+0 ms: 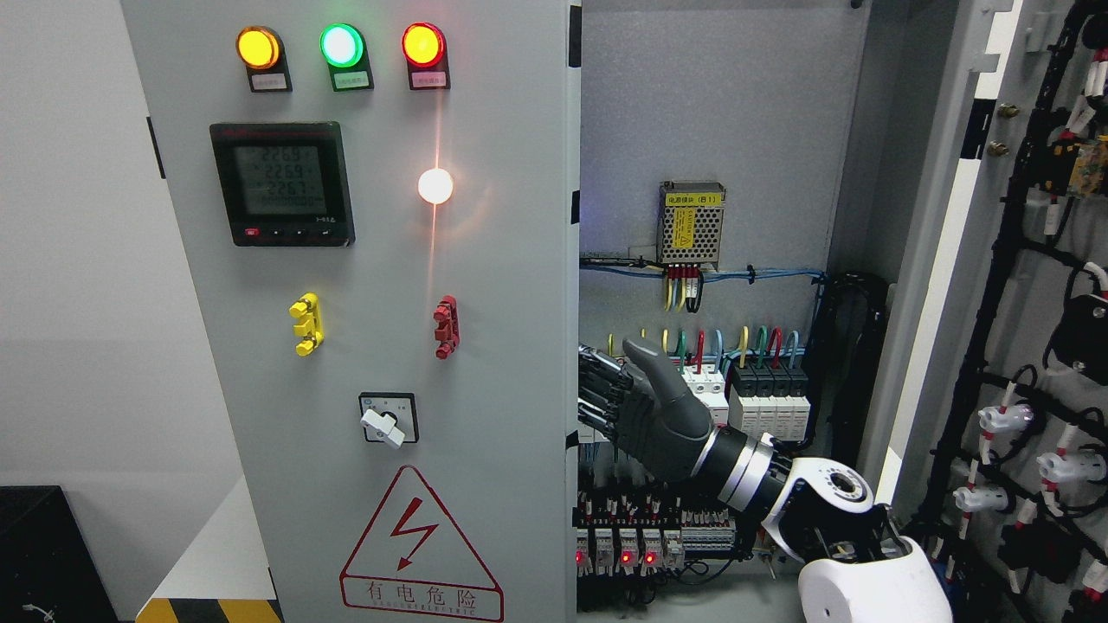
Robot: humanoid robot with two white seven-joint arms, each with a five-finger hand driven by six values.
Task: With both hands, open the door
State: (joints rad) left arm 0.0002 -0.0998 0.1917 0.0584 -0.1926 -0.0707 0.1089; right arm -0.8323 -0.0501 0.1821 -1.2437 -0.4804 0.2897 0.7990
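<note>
The grey cabinet's left door point(372, 260) stands shut or nearly shut, and its right edge point(573, 346) faces the open interior. The right door point(1039, 363) is swung wide open at the picture's right, showing its wired inner side. My right arm point(831, 510) comes in from the lower right and reaches into the cabinet. My right hand point(619, 389) is at the left door's edge at mid height. Its fingers point(602, 394) stretch toward that edge and their tips are hidden behind it. The thumb point(649, 363) points up, clear of the door. My left arm is out of view.
The left door carries three lamps point(342, 45), a meter point(283, 183), a rotary switch point(387, 420) and a warning sign point(420, 549). Inside are a power supply point(691, 225), breakers point(766, 394) and terminals point(640, 541) close under my hand. A black box point(39, 554) sits at the lower left.
</note>
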